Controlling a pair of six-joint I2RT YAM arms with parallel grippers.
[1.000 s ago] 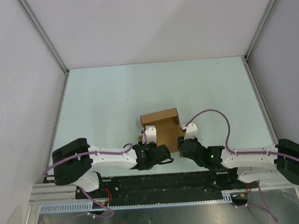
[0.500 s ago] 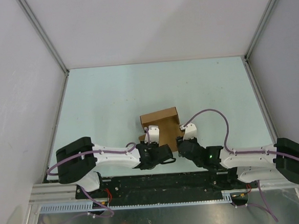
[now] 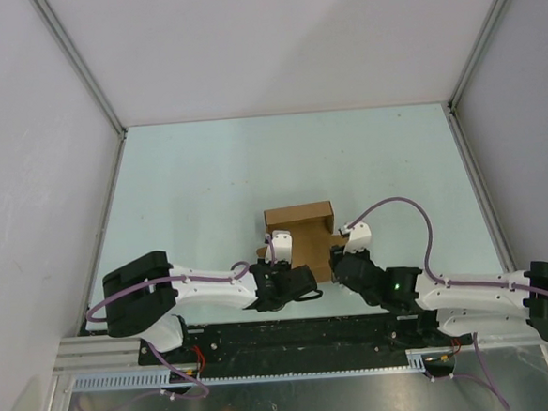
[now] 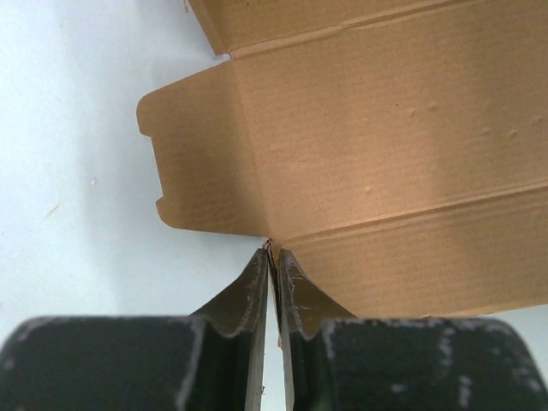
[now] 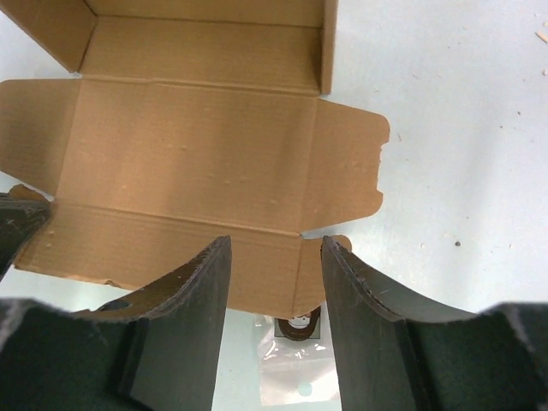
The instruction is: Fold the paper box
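Left wrist: L jaws pinch paper box [image 4: 385, 128] edge; R jaws apart.

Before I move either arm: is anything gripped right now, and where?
The left gripper pinches the paper box at its near-left corner crease. The right gripper is open, holding nothing.

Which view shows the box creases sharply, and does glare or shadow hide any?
Left wrist: paper box sharp, soft shadow band along its near crease, left gripper blurred and dark. Right wrist: creases crisp, no glare, right gripper soft-edged close to the lens. Top external: even light, box small, near edge under the grippers.
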